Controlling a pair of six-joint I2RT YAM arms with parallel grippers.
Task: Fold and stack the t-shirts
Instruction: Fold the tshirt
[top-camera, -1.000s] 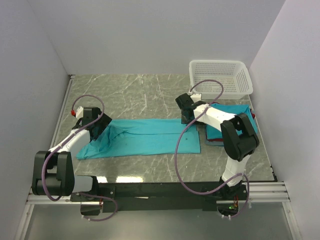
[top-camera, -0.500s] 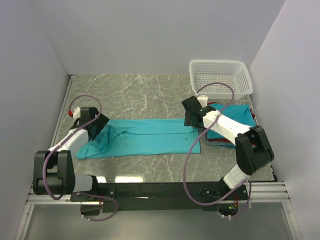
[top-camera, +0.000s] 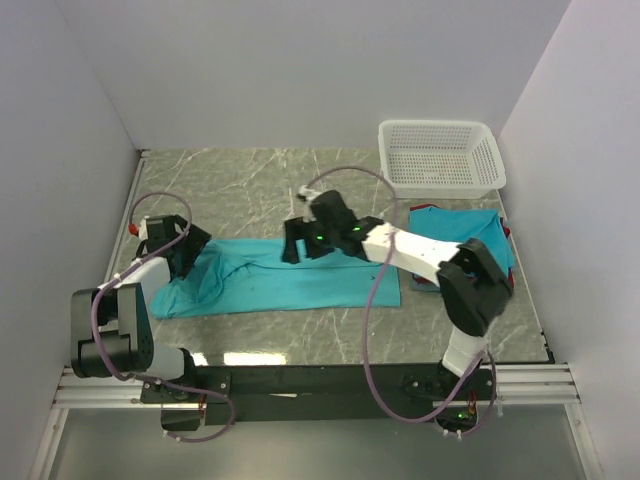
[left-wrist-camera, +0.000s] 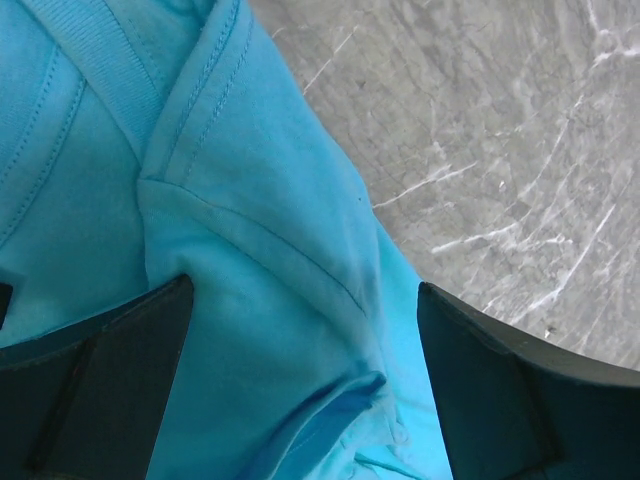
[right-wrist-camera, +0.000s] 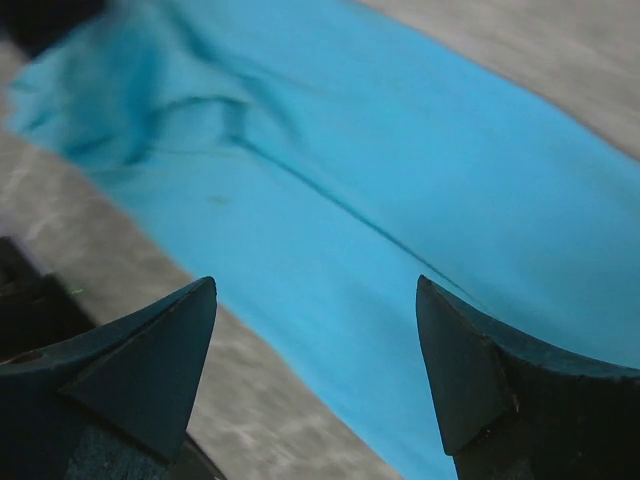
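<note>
1. Left gripper (top-camera: 190, 250), the one farthest from the basket (top-camera: 440, 125), has its fingers spread wide and pinches nothing. In the left wrist view it straddles the collar end of the long teal t-shirt (top-camera: 300, 280). My guess is that it sits there to take that end for a crosswise fold.
2. This t-shirt lies on the table (top-camera: 250, 185), left of the basket and nearer the arms. It is a narrow strip, so the sleeves look already folded in. Ribbed collar and sleeve seams show up close, with soft creases at that end. The end toward the basket looks squarer and flatter.
3. Closer to the basket, the right gripper (top-camera: 293, 245) hangs over the strip's far edge near its middle, jaws apart and empty. Its wrist view is blurred, so I cannot tell whether the tips touch cloth.
4. Just in front of the basket, partly under the right arm, lies a folded stack (top-camera: 485, 225). It has teal on top and a red sliver at its edge.
</note>
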